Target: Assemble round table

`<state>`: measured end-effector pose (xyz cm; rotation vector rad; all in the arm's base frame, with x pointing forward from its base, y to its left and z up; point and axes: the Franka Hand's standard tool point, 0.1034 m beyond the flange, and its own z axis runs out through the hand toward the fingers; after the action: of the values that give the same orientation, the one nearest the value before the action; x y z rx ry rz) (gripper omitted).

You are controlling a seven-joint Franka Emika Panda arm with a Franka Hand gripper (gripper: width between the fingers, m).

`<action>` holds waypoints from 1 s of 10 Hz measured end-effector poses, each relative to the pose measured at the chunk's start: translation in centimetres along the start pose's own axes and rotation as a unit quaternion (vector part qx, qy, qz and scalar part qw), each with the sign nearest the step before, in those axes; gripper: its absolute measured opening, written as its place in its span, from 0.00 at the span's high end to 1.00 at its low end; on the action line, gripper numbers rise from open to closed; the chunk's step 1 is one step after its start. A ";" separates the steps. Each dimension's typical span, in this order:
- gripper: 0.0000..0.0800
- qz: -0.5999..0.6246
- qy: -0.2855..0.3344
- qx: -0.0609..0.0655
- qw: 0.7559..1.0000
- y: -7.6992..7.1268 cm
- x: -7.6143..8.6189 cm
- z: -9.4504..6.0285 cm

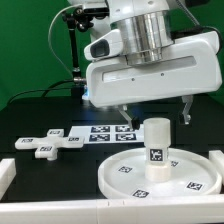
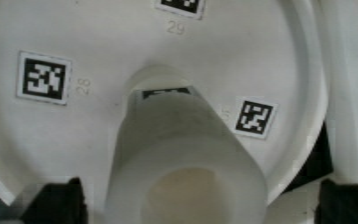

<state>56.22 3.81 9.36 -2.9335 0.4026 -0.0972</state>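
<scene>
The large rimmed round disc lies flat at the front of the exterior view's right. The short cylinder leg stands upright in its middle, with a tag on its side. My gripper hangs right above the leg, open, with one finger on each side of the leg's top and a gap to it. In the wrist view the leg rises between my dark fingertips, with the tagged disc below it. The cross-shaped piece lies flat on the black table at the exterior view's left.
The marker board lies behind the disc, partly under my gripper. A low white border runs along the table's front and left edge. A green backdrop and a dark stand are at the back.
</scene>
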 end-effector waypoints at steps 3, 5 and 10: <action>0.19 -0.160 -0.004 -0.017 0.987 0.1 -0.1 0.1; 0.19 -0.269 -0.009 -0.028 0.963 -0.3 -0.2 0.4; 0.19 -0.396 -0.017 -0.033 0.917 0.1 -0.2 0.6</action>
<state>56.05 3.88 8.78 -2.9486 -0.8184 -0.1362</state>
